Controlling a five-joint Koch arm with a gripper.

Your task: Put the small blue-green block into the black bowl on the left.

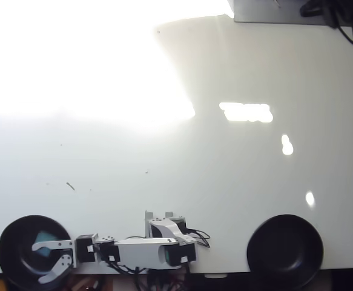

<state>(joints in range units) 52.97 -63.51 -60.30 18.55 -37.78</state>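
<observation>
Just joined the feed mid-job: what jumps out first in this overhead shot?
A huge blown-out glare washes out the upper left of the white table. Along the bottom edge sit two black bowls; the left black bowl holds the small blue-green block, with the gripper spread open over it.

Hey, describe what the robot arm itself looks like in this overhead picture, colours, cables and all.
In the overhead view the arm is built of pale grey-white links joined by black motor blocks. One block near the base carries a small bright green patch. Thin black cables loop beside and beneath the links. The claw at the end has two light grey, curved fingers.
</observation>
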